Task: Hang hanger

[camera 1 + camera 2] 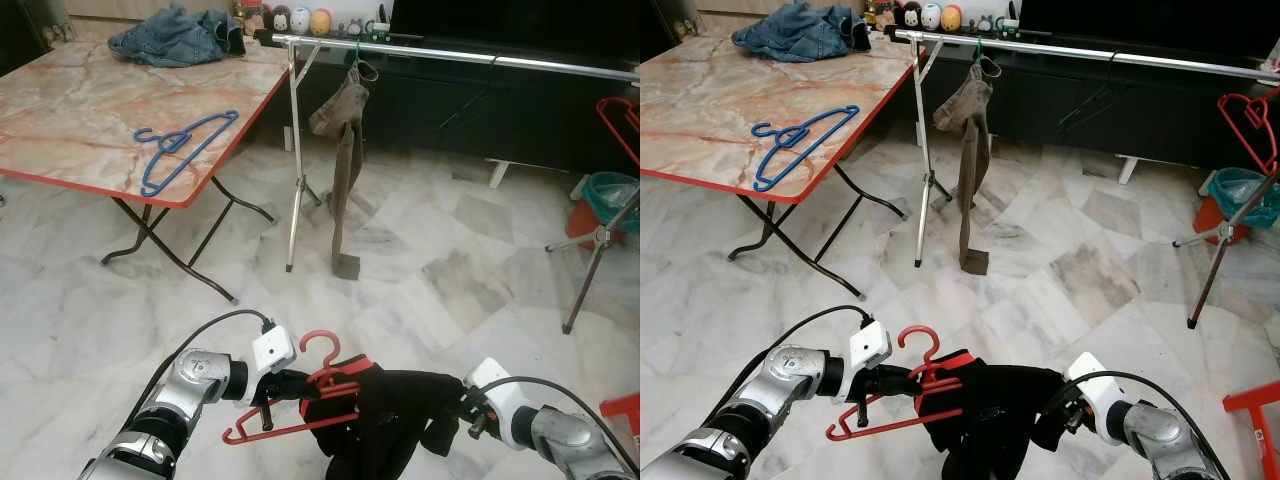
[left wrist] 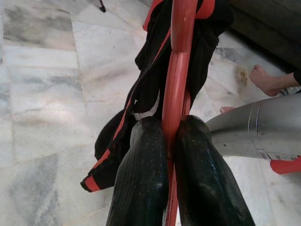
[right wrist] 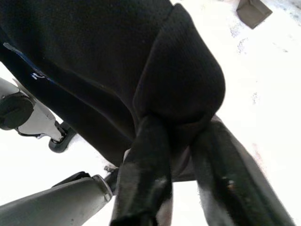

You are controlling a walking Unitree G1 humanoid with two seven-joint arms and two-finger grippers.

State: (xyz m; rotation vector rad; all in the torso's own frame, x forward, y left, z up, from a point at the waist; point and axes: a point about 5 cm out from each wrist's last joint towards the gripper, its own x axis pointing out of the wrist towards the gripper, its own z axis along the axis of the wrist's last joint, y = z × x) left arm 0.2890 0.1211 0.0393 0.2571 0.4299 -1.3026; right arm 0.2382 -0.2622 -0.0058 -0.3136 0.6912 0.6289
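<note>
A red hanger [image 1: 300,400] carries a black garment with red trim [image 1: 385,420], held low in front of me over the marble floor. My left gripper [image 1: 290,385] is shut on the hanger's red bar [image 2: 176,94] near the hook. My right gripper [image 1: 462,408] is shut on a fold of the black garment [image 3: 178,84] at its right side. Ahead stands a silver clothes rail [image 1: 440,52] with a brown garment [image 1: 343,150] hanging on a green hanger.
A folding marble-top table [image 1: 60,110] at the left bears a blue hanger [image 1: 185,140] and a denim garment [image 1: 180,38]. A second stand at the right carries a red hanger [image 1: 1250,120] near a teal bin [image 1: 610,195]. A person's foot [image 2: 265,77] is nearby.
</note>
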